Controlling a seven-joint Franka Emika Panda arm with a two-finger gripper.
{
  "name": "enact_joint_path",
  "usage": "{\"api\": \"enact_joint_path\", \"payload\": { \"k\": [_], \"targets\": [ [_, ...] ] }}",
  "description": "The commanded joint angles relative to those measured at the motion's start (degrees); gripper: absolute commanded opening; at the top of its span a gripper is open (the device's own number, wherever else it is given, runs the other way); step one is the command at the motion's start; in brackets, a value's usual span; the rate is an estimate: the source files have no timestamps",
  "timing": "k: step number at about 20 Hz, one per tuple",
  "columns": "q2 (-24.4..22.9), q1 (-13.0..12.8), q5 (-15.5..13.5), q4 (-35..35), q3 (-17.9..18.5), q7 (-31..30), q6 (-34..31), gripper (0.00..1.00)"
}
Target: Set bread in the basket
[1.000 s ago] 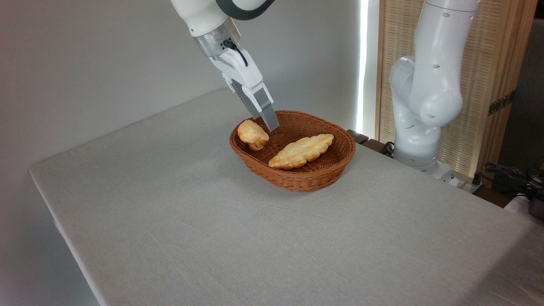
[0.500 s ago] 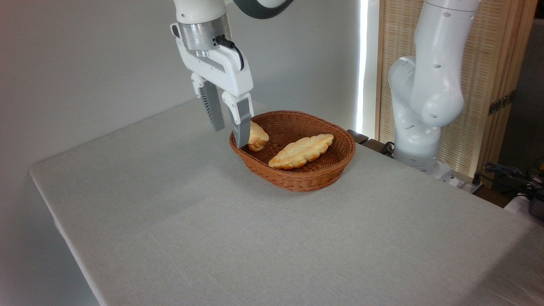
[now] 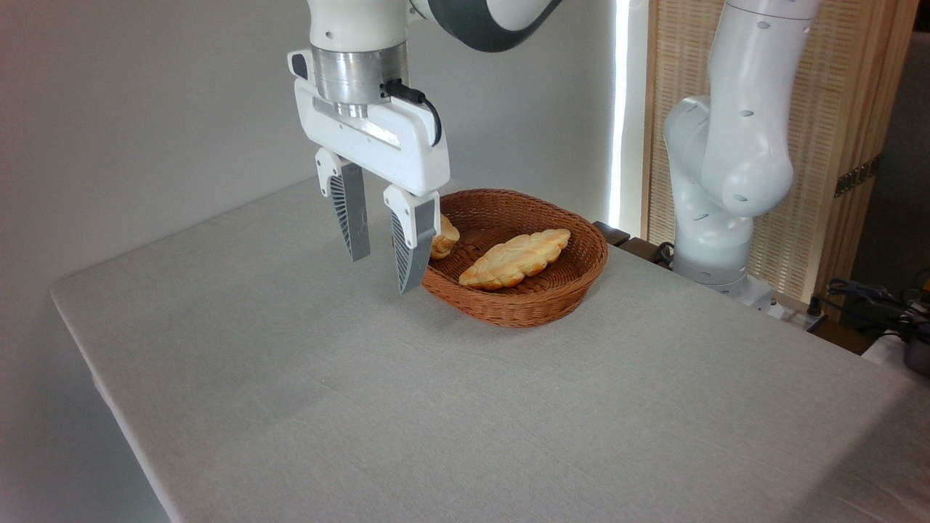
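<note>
Fixed camera, only view. Gripper [image 3: 383, 270] hangs with fingers pointing down and jaws parted, nothing between them. Across the last second it has swung out from above the wicker basket [image 3: 541, 301] toward the camera and to the picture's left, turning from a slanted pose to vertical; its tips now sit in front of the basket's left rim, above bare tablecloth [image 3: 363, 407].

Small knotted bun [image 3: 443, 238] rests inside the basket at the left end, against the inner wall, partly hidden behind the right finger. Its position is unchanged over the three frames. Longer braided loaf [image 3: 514, 258] lies along the basket floor, just beside the bun; contact between them cannot be told.

Judgement: bun released and settled, arm retreating clear. Placement looks complete; only withdrawal remains. Small risk: a finger brushing the rim in passing.

Second white arm [image 3: 726, 145] stands behind the table, idle.
</note>
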Motion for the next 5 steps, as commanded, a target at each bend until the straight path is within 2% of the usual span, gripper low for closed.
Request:
{"api": "enact_joint_path", "payload": {
  "k": [1,5],
  "targets": [
    [1.32,-0.39,2.37,0.19,0.69,0.56,1.27,1.00],
    [2.55,-0.30,2.72,0.36,0.78,-0.06,1.27,1.00]
  ]
}}
